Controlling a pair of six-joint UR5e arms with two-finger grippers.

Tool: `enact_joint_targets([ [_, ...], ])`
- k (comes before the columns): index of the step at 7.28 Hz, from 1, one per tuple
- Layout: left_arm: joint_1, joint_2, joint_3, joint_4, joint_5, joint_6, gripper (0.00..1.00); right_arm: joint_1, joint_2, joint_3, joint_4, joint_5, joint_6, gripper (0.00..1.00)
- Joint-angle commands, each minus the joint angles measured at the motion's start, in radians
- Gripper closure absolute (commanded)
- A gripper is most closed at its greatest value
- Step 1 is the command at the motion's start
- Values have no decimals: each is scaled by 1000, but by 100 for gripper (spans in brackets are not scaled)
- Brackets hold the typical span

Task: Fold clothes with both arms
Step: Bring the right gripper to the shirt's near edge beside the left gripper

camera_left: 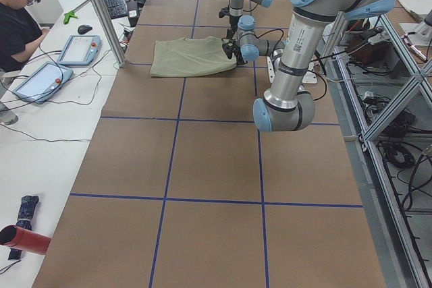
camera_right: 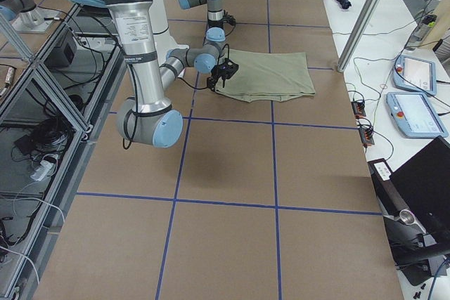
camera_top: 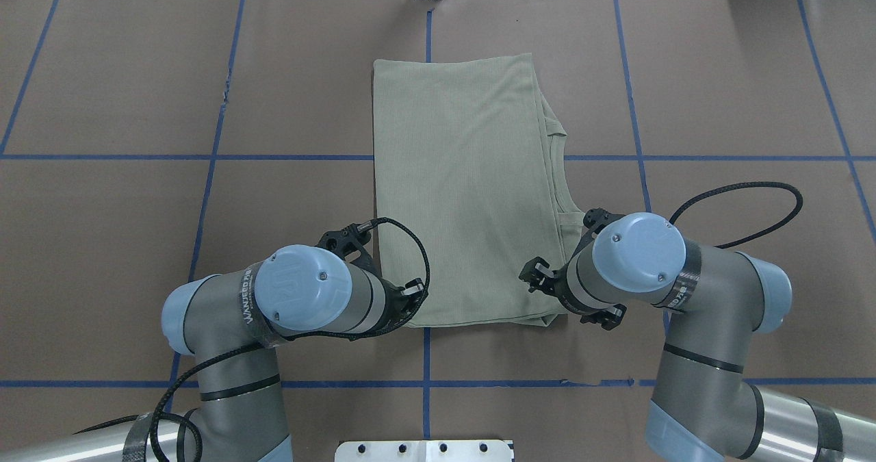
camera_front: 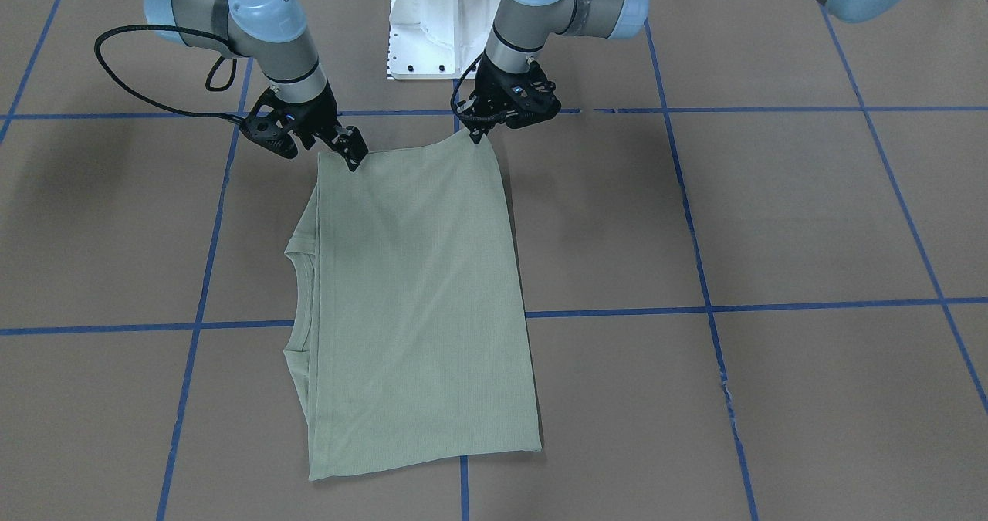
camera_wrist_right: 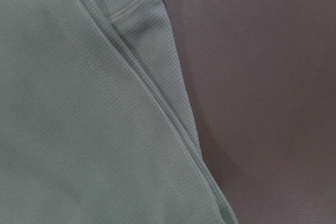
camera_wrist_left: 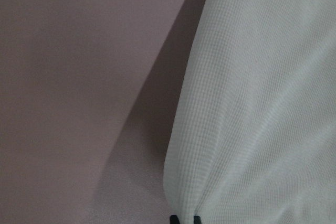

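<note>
The pale sage-green shirt (camera_front: 417, 297) lies folded into a long rectangle on the brown table, its collar toward my right side. It also shows in the overhead view (camera_top: 465, 195). My left gripper (camera_front: 475, 133) is shut on the near corner and lifts it into a small peak; the left wrist view shows the cloth (camera_wrist_left: 262, 103) pinched at the fingertips (camera_wrist_left: 184, 220). My right gripper (camera_front: 353, 157) is open at the other near corner, low at the table. The right wrist view shows layered cloth edges (camera_wrist_right: 68, 119) and bare table. In the overhead view both grippers are partly hidden under the wrists.
The white pedestal base (camera_front: 432, 27) stands just behind the grippers. Blue tape lines (camera_front: 695, 309) cross the brown table. An operator (camera_left: 17, 11) sits at a side bench with tablets (camera_left: 77, 48). A red cylinder (camera_left: 23, 239) lies at that bench's near end.
</note>
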Motion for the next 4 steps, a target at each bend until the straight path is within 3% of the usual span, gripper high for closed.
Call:
enact_joint_targets([
  [1, 0, -3, 0, 0, 0, 0, 100, -29, 0, -29, 0, -21, 18, 0],
  [4, 2, 0, 2, 0, 2, 0, 100, -35, 9, -28, 0, -23, 20, 2],
])
